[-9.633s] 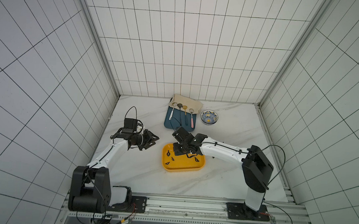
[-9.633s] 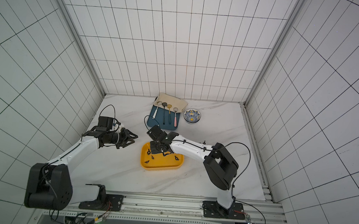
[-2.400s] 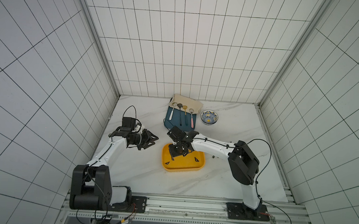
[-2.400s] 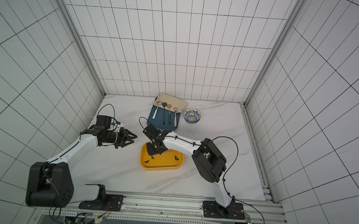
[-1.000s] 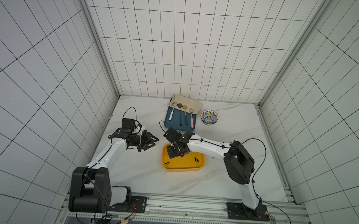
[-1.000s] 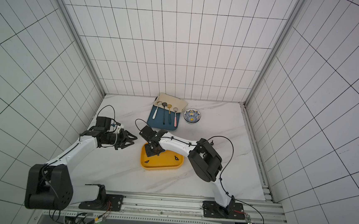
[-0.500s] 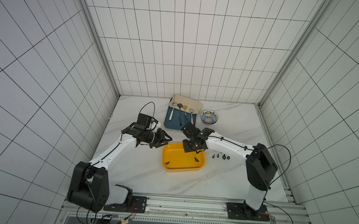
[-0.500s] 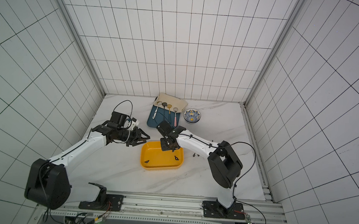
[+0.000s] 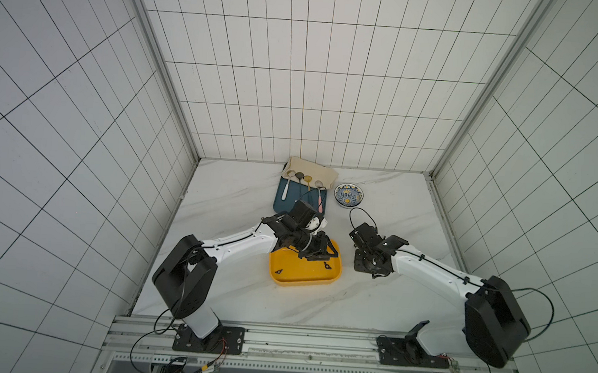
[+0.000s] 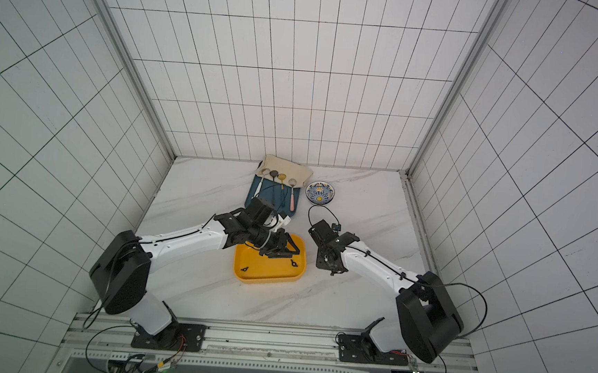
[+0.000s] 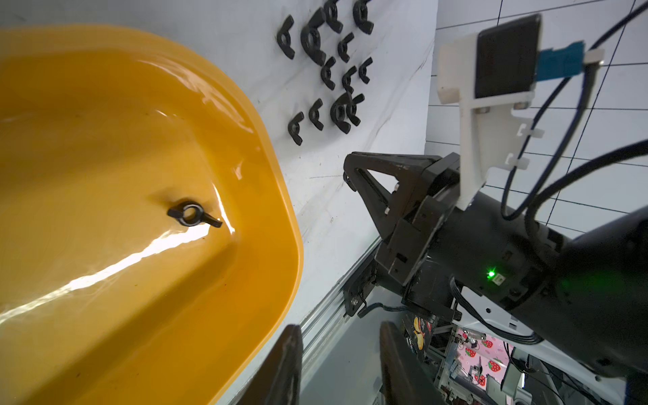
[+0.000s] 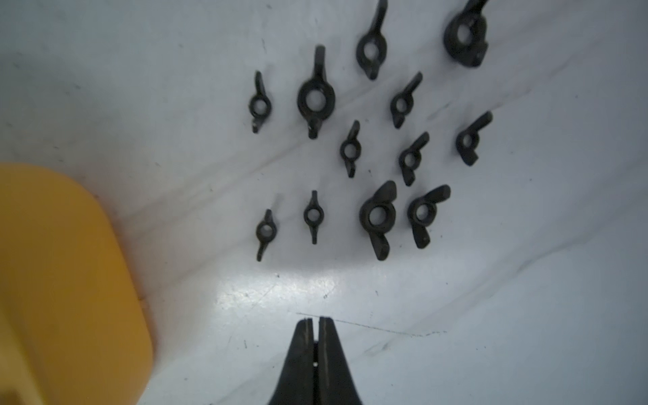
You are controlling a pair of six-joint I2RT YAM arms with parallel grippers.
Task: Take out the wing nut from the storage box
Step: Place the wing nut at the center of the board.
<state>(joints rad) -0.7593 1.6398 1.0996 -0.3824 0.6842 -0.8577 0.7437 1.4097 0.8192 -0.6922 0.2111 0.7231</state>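
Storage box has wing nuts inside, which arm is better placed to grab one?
Left. The left gripper hangs open over the storage box near a wing nut; the right gripper is shut, outside it.

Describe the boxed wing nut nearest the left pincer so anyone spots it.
Find the central yellow storage box. Of two wing nuts inside, this wing nut lies by the wall facing the right arm, beside the left pincer; the other wing nut lies across the box.
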